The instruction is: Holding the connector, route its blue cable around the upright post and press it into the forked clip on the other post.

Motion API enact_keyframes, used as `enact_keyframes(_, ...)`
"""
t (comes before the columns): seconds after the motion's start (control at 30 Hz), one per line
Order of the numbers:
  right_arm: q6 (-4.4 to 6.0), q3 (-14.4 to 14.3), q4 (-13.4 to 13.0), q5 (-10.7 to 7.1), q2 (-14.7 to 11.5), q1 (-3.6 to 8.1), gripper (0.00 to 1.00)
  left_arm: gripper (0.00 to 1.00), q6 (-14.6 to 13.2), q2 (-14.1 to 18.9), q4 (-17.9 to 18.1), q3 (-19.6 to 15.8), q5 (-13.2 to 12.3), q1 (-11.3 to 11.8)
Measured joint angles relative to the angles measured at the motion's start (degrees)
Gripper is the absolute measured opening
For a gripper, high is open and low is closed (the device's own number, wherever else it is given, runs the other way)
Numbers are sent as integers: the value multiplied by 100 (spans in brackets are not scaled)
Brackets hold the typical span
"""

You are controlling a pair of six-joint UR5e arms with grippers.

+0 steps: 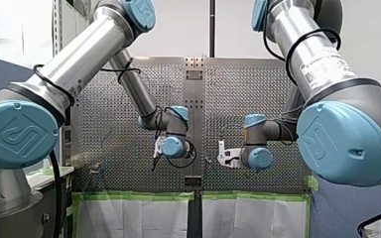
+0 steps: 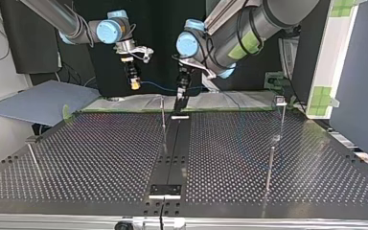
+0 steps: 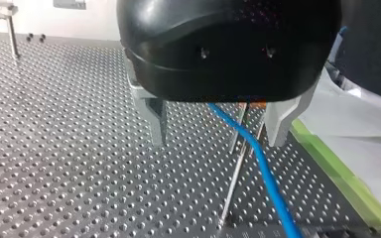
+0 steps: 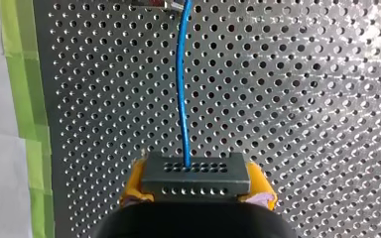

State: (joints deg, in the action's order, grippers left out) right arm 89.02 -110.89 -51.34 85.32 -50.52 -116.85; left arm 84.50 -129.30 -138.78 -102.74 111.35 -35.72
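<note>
Gripping the connector (image 4: pixel 196 176) between its yellow pads (image 4: pixel 262 187), my right end effector (image 4: pixel 197 187) holds it over the perforated table (image 4: pixel 302 99). The blue cable (image 4: pixel 180 89) runs straight ahead from the connector's face. My left end effector (image 3: pixel 218 139) stands wide, its metal fingers (image 3: pixel 156 124) apart. The cable passes between them, near a thin upright post (image 3: pixel 233 173).
</note>
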Motion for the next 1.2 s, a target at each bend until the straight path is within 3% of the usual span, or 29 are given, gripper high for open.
enact_keyframes(0.17,-16,0,7,-77,1,5,0,98,198,-5,-3,1,-24,-48)
enact_keyframes(0.6,-20,1,-78,-487,-3,33,0,98,598,-157,75,15,105,-70)
enact_keyframes(0.9,-9,12,-53,-661,-7,44,0,98,890,-179,160,15,70,32)
enact_keyframes(1.2,-10,17,22,-699,-9,54,0,98,912,-181,280,16,44,116)
